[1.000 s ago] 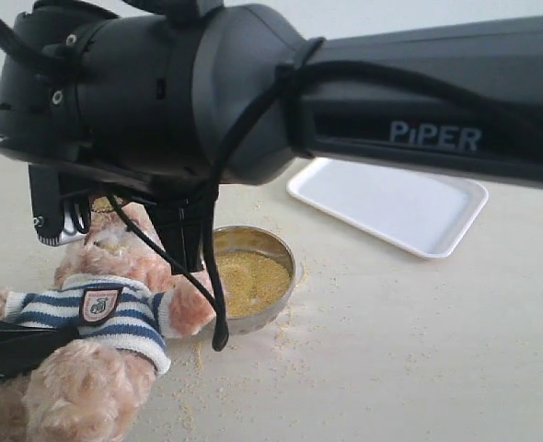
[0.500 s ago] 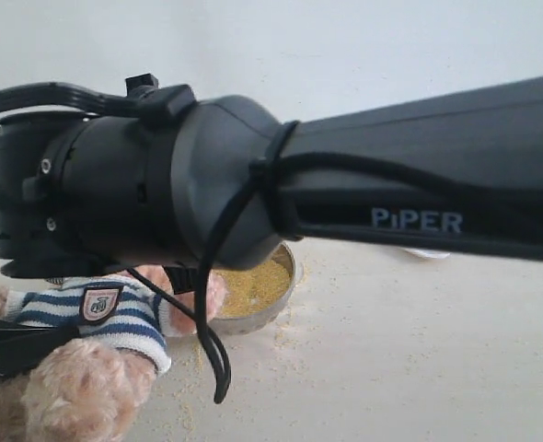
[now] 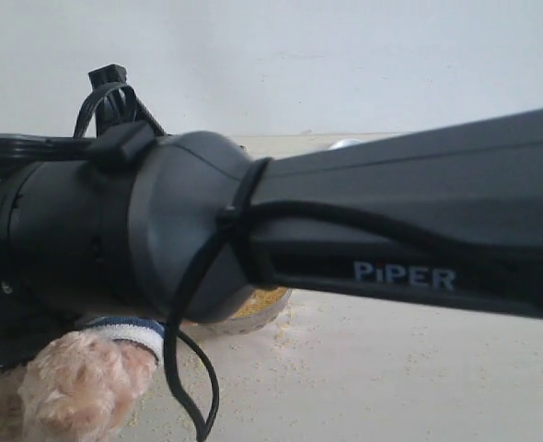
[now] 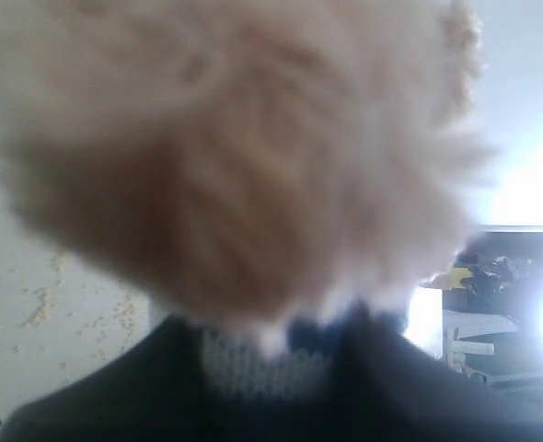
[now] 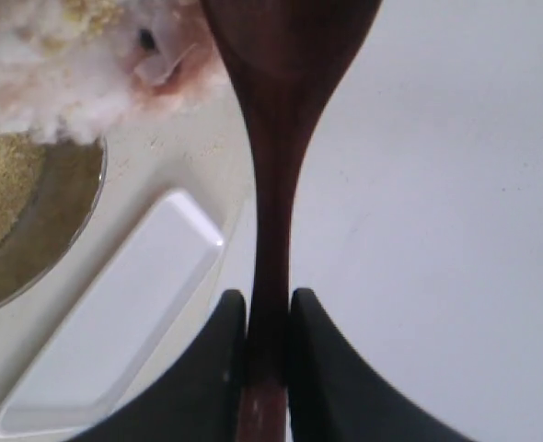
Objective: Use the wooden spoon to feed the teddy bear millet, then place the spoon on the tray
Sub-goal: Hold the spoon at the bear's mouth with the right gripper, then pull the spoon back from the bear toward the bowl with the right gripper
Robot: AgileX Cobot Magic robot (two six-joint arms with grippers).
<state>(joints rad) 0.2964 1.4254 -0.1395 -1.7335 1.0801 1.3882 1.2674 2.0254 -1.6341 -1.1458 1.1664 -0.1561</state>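
"PiPER" in pale letters on the black, probably right, arm (image 3: 363, 221)

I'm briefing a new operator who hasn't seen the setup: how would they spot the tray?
On the pale tabletop, find the round steel bowl holding yellow millet. The tray lies just beside it: flat, white and rectangular with rounded corners, unlike the shiny round bowl.

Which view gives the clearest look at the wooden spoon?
The right wrist view: the wooden spoon runs from the right end effector, shut on its handle, toward the teddy bear. The exterior view shows none of it, blocked by the arm; the left wrist view shows blurred fur but no spoon.
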